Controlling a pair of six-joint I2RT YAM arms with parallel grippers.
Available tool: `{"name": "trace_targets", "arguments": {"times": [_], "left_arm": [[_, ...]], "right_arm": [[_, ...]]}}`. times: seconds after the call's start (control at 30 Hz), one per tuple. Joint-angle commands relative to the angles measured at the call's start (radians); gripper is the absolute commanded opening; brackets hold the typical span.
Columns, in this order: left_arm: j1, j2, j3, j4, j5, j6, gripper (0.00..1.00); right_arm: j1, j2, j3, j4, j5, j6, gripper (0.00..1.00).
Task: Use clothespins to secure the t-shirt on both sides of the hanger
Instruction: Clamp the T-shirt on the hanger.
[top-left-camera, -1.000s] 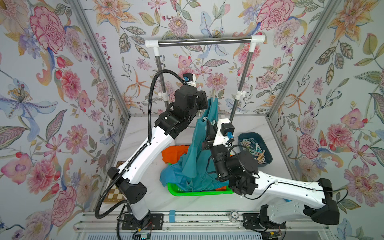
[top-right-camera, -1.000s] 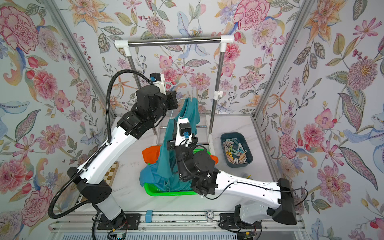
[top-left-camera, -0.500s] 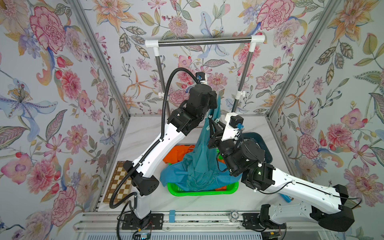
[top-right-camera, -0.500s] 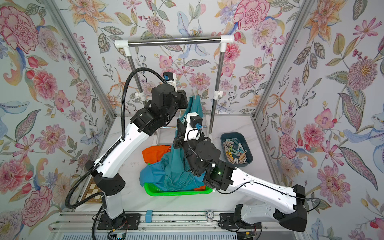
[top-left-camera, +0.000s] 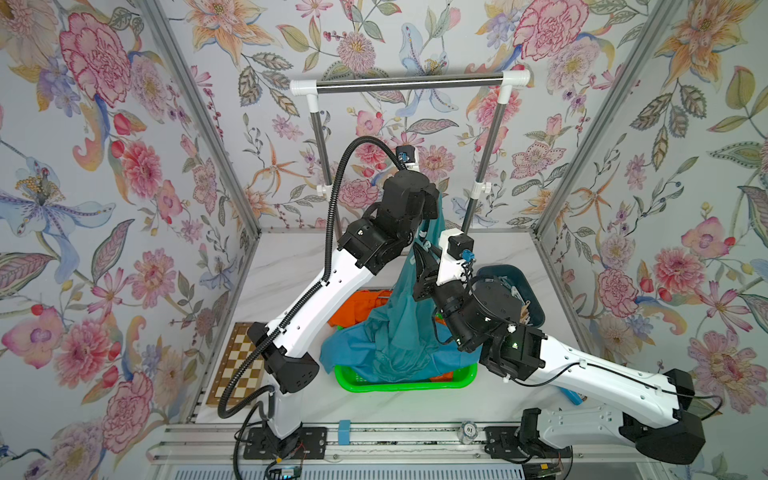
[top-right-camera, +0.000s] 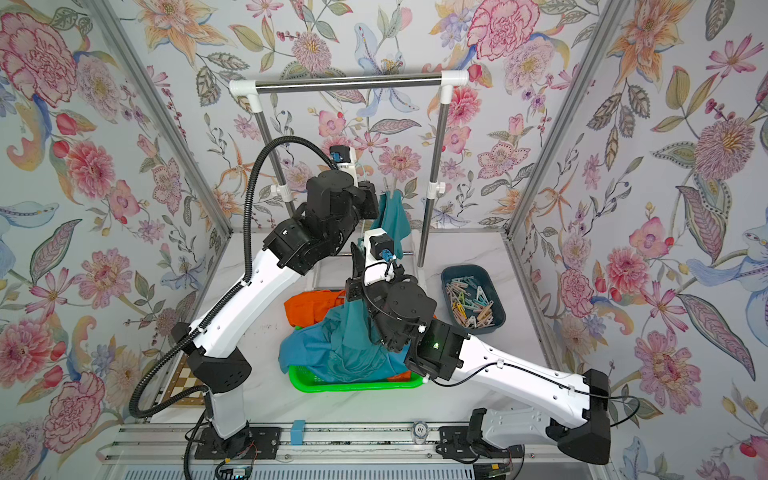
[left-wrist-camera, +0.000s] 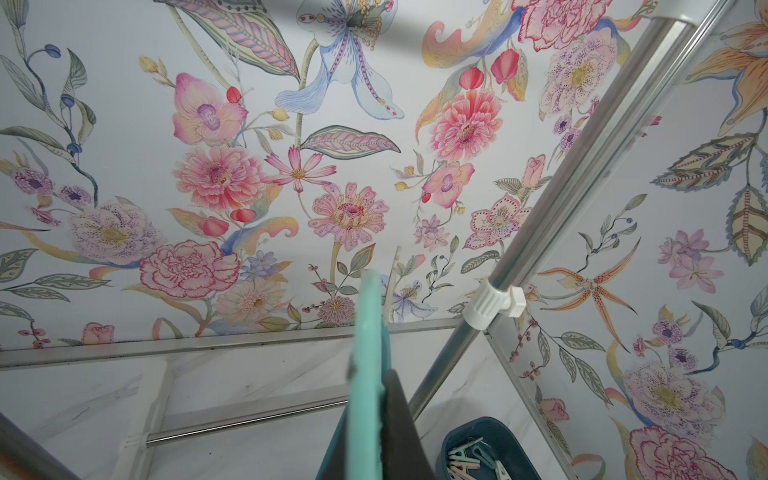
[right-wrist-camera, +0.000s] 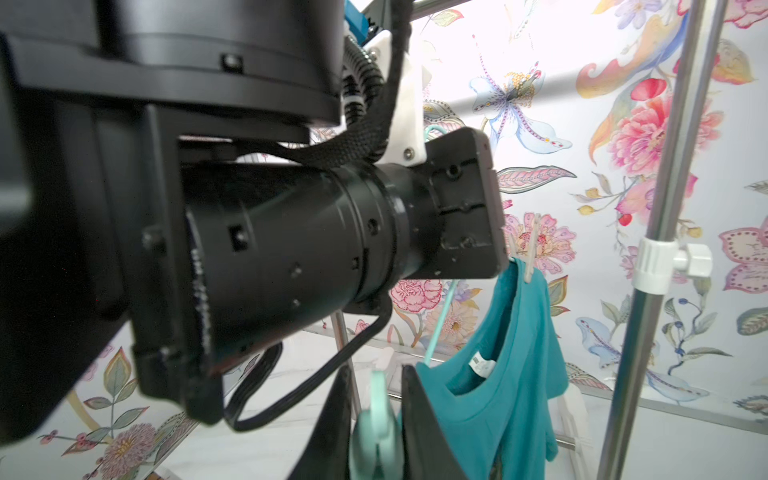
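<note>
While the left gripper (left-wrist-camera: 370, 372) is clamping the hanger (left-wrist-camera: 369, 311), the right gripper (right-wrist-camera: 376, 374) is pinching what seems a mint clothespin (right-wrist-camera: 374, 419) beside the t-shirt (right-wrist-camera: 498, 395); it should be seating cloth and hanger deep, mirroring the 1 beige pin (right-wrist-camera: 530, 255).

Arms raised, left hand (left-wrist-camera: 374, 399) clamped, right hand (right-wrist-camera: 375, 376) pinching

One rack (top-left-camera: 409, 82), one hanger (right-wrist-camera: 436, 328), one teal shirt (right-wrist-camera: 511, 374), one green basket (top-left-camera: 399, 384), one bin (top-right-camera: 482, 330), many clothespins (top-right-camera: 471, 301), one chessboard (top-left-camera: 232, 370).
</note>
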Motion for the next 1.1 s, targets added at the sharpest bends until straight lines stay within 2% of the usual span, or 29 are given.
{"name": "trace_targets", "arguments": {"times": [0.0,0.13,0.33,0.53,0.73,1.07], "left_arm": [[-0.006,-0.019,0.032,0.024,-0.017,0.01,0.0],[-0.005,-0.012,0.034,0.033,-0.011,0.005,0.0],[-0.007,-0.002,0.033,0.026,-0.003,0.003,0.0],[-0.006,0.013,0.033,0.03,0.009,-0.002,0.0],[-0.006,0.023,0.034,0.033,0.019,-0.007,0.0],[-0.007,0.024,0.034,0.034,0.028,-0.007,0.0]], "right_arm": [[-0.011,-0.025,-0.021,0.045,0.071,-0.002,0.11],[-0.011,-0.012,-0.027,0.045,0.136,0.043,0.11],[-0.018,-0.019,-0.031,0.05,0.156,0.12,0.11],[-0.046,-0.042,-0.01,-0.055,0.078,0.31,0.11],[-0.078,-0.063,-0.011,-0.13,0.019,0.432,0.11],[-0.082,-0.025,0.012,-0.14,0.02,0.428,0.11]]}}
